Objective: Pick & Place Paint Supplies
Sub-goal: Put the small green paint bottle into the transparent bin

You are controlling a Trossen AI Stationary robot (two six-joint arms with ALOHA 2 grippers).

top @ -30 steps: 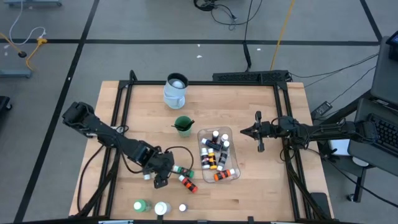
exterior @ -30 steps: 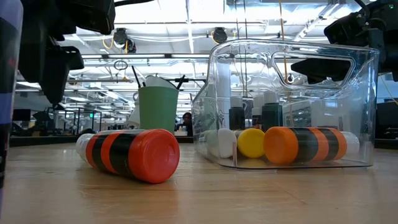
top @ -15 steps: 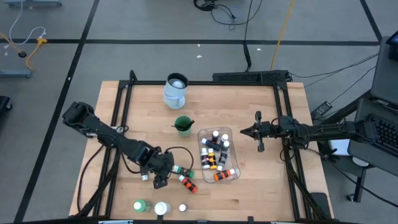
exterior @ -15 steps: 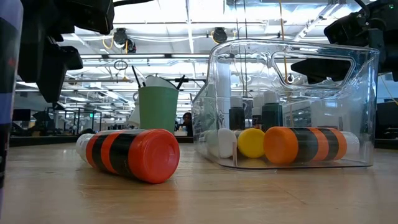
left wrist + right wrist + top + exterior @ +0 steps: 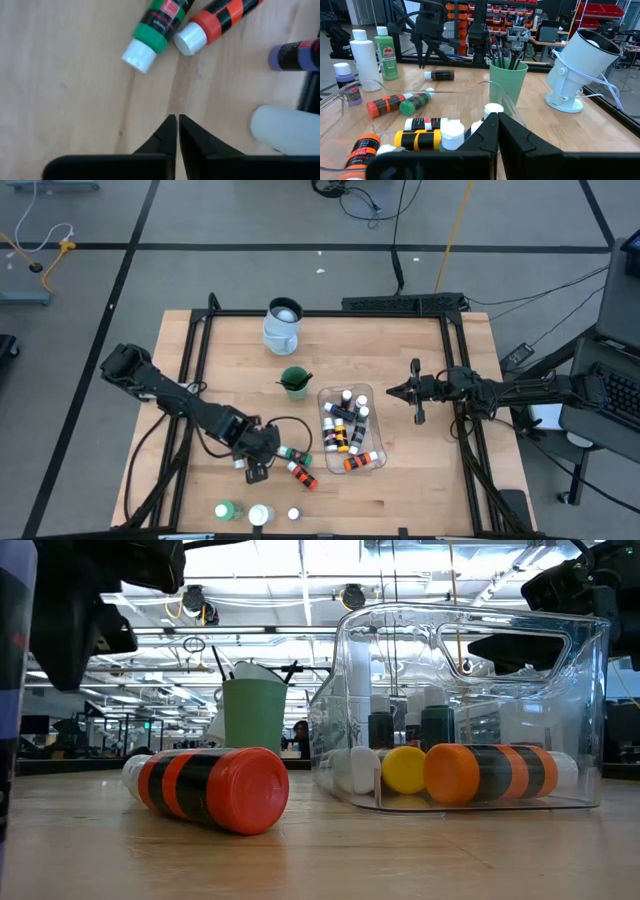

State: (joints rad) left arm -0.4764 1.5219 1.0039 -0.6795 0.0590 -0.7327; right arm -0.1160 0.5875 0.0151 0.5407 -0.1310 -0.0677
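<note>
Top view: your tub (image 5: 352, 430) sits right of centre on the surface (image 5: 420, 490), cup (image 5: 294, 381) upper-left of it, jug (image 5: 282, 325) top centre, loose bottles (image 5: 296, 465) left of tub.

Purple bottle (image 5: 296, 55): cut off by the left wrist picture's edge
White jar (image 5: 286, 131): partly out of frame
Tub's bottle labels (image 5: 345, 430): too small to read

The counter (image 5: 400, 360) is pale matt wood; the tub (image 5: 470, 710) is clear glossy plastic; the green cup (image 5: 508, 86) looks matt plastic.
</note>
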